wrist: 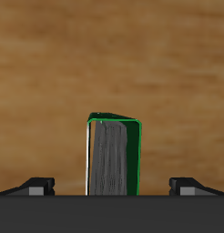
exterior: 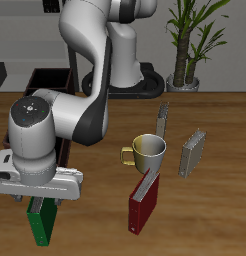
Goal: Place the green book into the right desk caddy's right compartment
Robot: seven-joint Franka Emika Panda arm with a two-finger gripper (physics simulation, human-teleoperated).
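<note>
Gripper [exterior: 40,197]: low over the table near its front edge, directly above the green book. In the wrist view its two fingertips [wrist: 37,187] stand wide apart at either side of the book, with clear gaps between each tip and the covers, so nothing is gripped.
Green book [exterior: 40,222]: stands upright on the wood near the front edge, partly hidden under the gripper body in the exterior view. The wrist view shows it [wrist: 114,155] end-on, green cover around a grey page block, sitting between the spread fingers and touching neither.
Right desk caddy [exterior: 50,85]: a dark open-topped box farther back on the table, largely hidden behind the robot arm; its compartments cannot be made out. It is well apart from the green book.
Table [exterior: 210,215]: brown wood grain, filling the background of the wrist view as well.
Red book [exterior: 143,200]: dark red, standing upright near the mug on the side toward the front edge.
Mug [exterior: 148,152]: yellowish with a handle, around the middle of the table.
Grey books [exterior: 192,153]: one stands upright beside the mug; another stands thin and upright just behind it.
Potted plant [exterior: 187,45]: green leaves in a pot at the back.
</note>
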